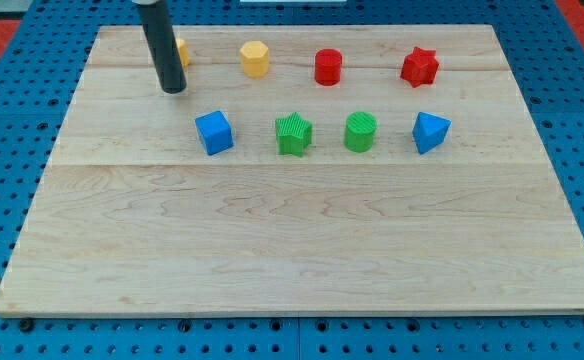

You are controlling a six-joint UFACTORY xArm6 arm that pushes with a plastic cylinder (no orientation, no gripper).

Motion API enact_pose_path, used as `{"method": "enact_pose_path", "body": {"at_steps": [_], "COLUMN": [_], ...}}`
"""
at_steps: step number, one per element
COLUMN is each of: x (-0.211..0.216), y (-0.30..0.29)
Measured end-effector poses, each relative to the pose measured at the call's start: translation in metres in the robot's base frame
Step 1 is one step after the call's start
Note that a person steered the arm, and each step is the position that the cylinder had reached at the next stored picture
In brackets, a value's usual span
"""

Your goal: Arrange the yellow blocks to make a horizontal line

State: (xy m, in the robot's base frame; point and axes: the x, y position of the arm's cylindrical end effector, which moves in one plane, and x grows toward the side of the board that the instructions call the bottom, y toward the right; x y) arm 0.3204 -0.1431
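Note:
A yellow hexagonal block [255, 58] stands near the view's top, left of centre. A second yellow block [182, 52] sits to its left at about the same height, mostly hidden behind my rod, so its shape is unclear. My tip [173, 88] rests on the board just below and slightly left of that hidden yellow block, close to it; contact cannot be told.
A wooden board [292, 240] lies on a blue pegboard. A red cylinder [328, 67] and a red star [419, 67] continue the top row. Below stand a blue cube [214, 132], green star [294, 134], green cylinder [360, 132] and blue wedge-like block [430, 131].

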Motion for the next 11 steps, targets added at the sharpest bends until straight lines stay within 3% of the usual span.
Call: {"method": "enact_pose_path", "body": {"at_steps": [1, 2, 4, 5, 6, 8, 9, 11], "x": [-0.025, -0.084, -0.090, -0.088, -0.069, -0.117, -0.117, -0.098], "y": [0.032, 0.030, 0.091, 0.087, 0.039, 0.013, -0.048, -0.072]}}
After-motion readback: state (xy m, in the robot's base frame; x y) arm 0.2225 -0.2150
